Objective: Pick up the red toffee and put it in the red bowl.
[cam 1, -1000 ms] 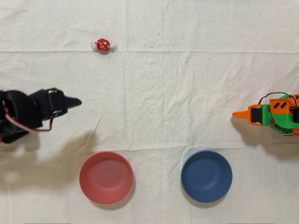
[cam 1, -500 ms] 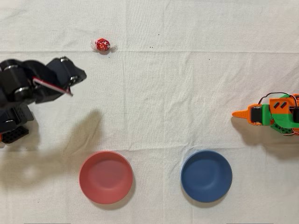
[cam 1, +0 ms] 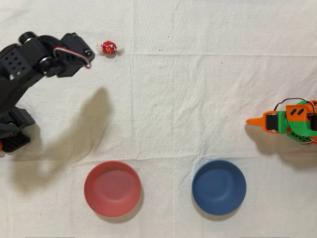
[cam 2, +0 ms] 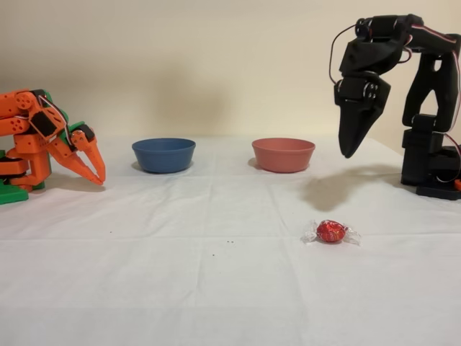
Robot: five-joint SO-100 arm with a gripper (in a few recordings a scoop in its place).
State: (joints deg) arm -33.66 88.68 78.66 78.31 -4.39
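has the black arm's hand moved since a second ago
Yes. In the overhead view the hand has swung up the picture, away from the red bowl and close to the red toffee.

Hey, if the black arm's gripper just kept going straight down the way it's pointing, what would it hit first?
Probably the white tablecloth, just beside the red toffee. The gripper points down, raised well above the cloth. From overhead its tip sits slightly left of the candy, though depth is uncertain.
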